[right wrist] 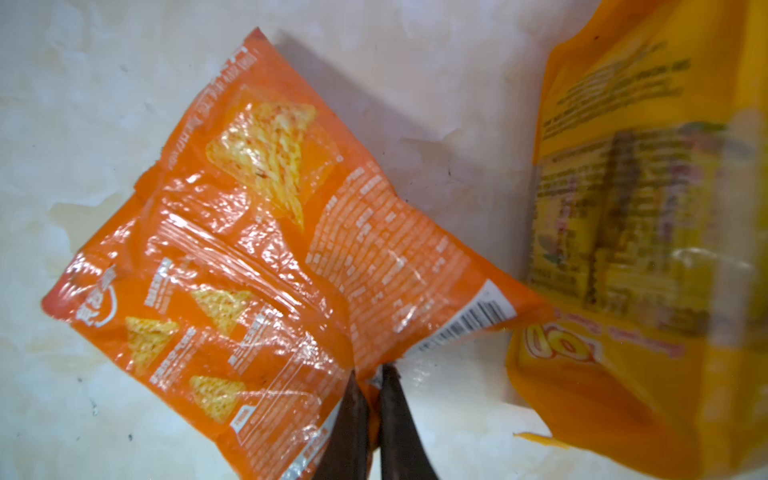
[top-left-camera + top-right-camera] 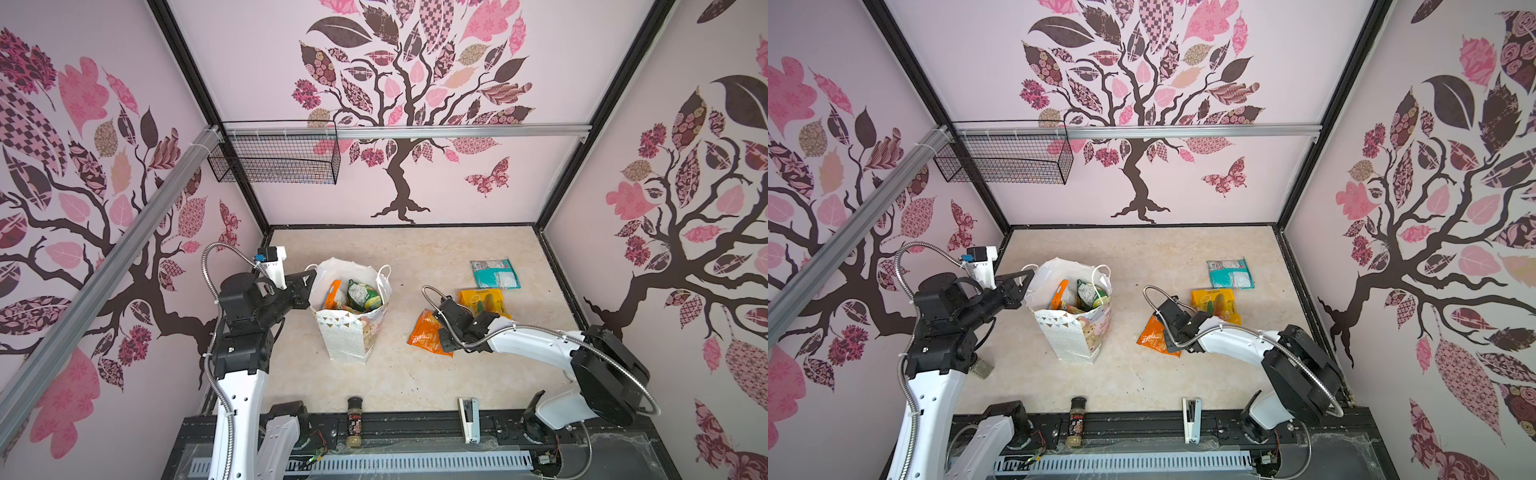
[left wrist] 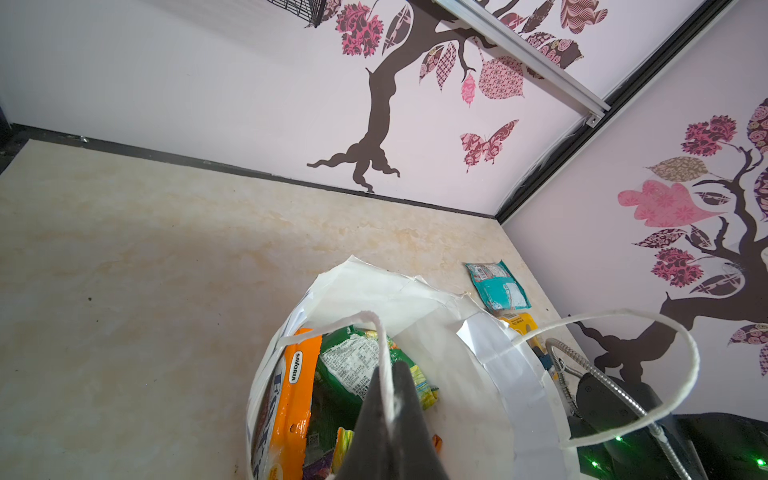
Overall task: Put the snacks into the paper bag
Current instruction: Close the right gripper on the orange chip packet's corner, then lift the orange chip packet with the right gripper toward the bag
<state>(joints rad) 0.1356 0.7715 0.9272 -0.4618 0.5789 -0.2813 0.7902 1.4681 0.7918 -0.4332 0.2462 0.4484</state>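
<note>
The white paper bag (image 2: 353, 332) stands upright left of centre, also seen in the left wrist view (image 3: 415, 299). Inside it are an orange packet (image 3: 291, 395) and a green packet (image 3: 357, 365). My left gripper (image 3: 390, 374) is shut on the bag's white handle cord at its left rim (image 2: 309, 276). An orange snack packet (image 1: 270, 249) lies right of the bag (image 2: 426, 332), and my right gripper (image 1: 372, 374) is shut on its edge. Beside it lies a yellow packet (image 2: 484, 302), with a teal packet (image 2: 495, 273) farther back.
A dark-capped spice jar (image 2: 354, 422) and a white stapler (image 2: 469, 419) lie at the table's front edge. A black wire basket (image 2: 276, 158) hangs on the back wall at upper left. Walls close the table on three sides.
</note>
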